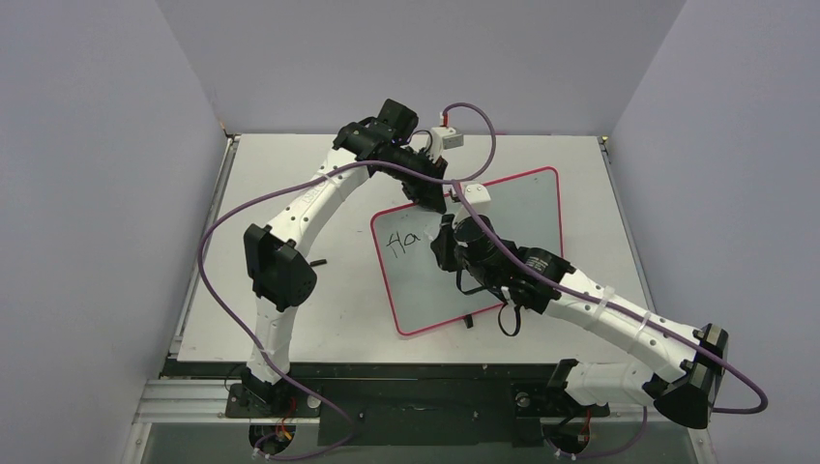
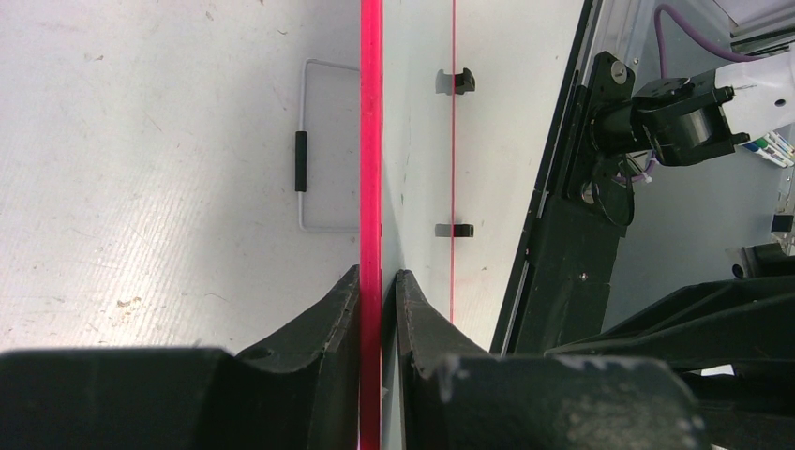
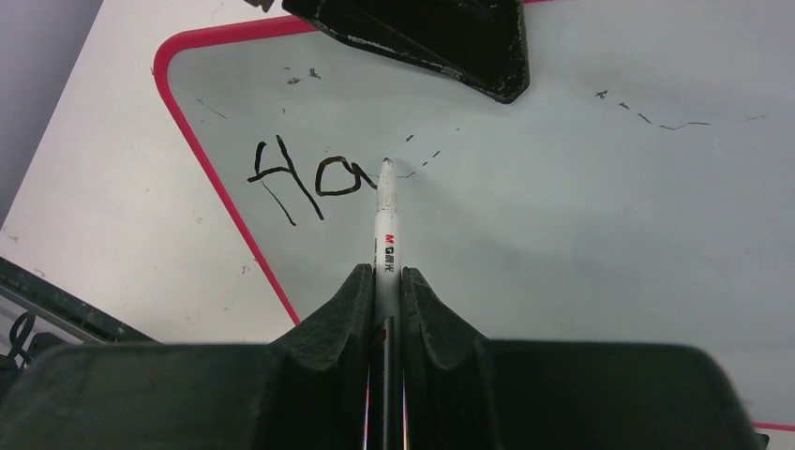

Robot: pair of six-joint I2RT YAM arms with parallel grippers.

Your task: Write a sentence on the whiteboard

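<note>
Right wrist view has the right end effector clamped on a marker whose tip meets the whiteboard just ahead of it, beside the sentence, so far only "Ha", while the left end effector pinches the red rim, likely steadying the board on the desk.

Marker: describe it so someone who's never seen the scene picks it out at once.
Find the red-rimmed whiteboard on the table. The right gripper is over it, shut on the marker: a slim white pen with a red logo, tip beside the black lettering. Its white barrel stands out between black fingers; the left gripper clamps only the board's rim.
</note>
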